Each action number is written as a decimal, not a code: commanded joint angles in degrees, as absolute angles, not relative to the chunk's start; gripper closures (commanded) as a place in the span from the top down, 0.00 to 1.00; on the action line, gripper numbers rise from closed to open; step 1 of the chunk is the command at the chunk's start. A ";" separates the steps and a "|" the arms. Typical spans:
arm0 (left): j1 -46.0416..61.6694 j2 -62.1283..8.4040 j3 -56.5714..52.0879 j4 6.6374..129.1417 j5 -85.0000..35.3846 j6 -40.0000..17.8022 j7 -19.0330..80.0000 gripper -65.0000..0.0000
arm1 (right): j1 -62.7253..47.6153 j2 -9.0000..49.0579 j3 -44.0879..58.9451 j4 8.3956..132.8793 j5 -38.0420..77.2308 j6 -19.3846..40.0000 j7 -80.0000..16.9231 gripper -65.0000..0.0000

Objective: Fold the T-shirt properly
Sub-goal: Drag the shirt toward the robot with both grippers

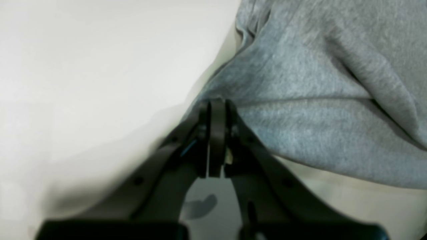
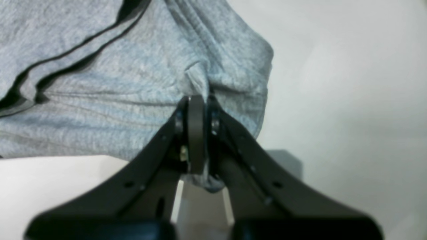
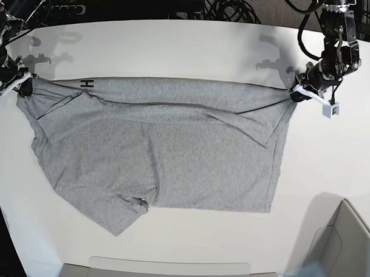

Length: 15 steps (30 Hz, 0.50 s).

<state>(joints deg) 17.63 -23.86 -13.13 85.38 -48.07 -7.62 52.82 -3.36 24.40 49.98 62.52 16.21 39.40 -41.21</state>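
The heather-grey T-shirt (image 3: 166,150) lies spread on the white table (image 3: 176,47), its far edge pulled taut between my two grippers. A black letter shows on the turned-over far edge near the left. My left gripper (image 3: 294,93), at the right of the base view, is shut on the shirt's far right corner; the left wrist view shows its jaws pinching cloth (image 1: 300,100) at the tips (image 1: 217,103). My right gripper (image 3: 24,86), at the left, is shut on the far left corner; the right wrist view shows cloth (image 2: 133,86) bunched between its closed jaws (image 2: 196,100).
Black cables (image 3: 196,5) lie beyond the table's far edge. A grey bin's corner (image 3: 345,241) stands at the lower right. A pale tray edge (image 3: 168,268) runs along the table's near side. A sleeve (image 3: 118,215) lies out toward the near left.
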 commanded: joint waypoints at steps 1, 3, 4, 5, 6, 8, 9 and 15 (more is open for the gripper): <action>21.23 -24.48 -13.23 84.70 -43.74 -5.23 57.71 0.00 | -3.65 25.80 49.71 62.73 10.95 40.00 -43.91 0.00; 22.99 -24.48 -13.32 84.79 -43.74 -5.23 57.71 0.00 | -3.74 25.80 47.78 62.73 9.63 40.00 -43.82 0.00; 23.60 -24.48 -13.32 84.97 -43.74 -5.23 57.71 0.00 | -3.82 25.80 46.64 62.81 9.36 40.00 -43.82 0.00; 24.48 -24.48 -13.32 85.67 -43.74 -5.23 57.71 0.00 | -4.00 25.98 45.58 62.81 9.36 40.00 -43.82 0.00; 25.89 -24.48 -13.32 86.37 -43.74 -5.23 57.71 0.00 | -4.70 26.59 44.88 62.81 9.45 40.00 -43.82 0.00; 28.44 -24.48 -13.32 88.31 -43.74 -5.23 57.71 0.00 | -5.58 26.86 44.35 62.81 9.63 40.00 -43.82 0.00; 29.32 -24.48 -13.41 89.10 -43.74 -5.23 57.71 0.00 | -5.76 26.86 44.44 62.81 9.63 40.00 -43.82 0.00; 34.24 -24.40 -13.41 91.65 -43.74 -5.23 57.71 0.00 | -9.54 27.12 44.62 65.63 9.63 40.00 -44.00 0.00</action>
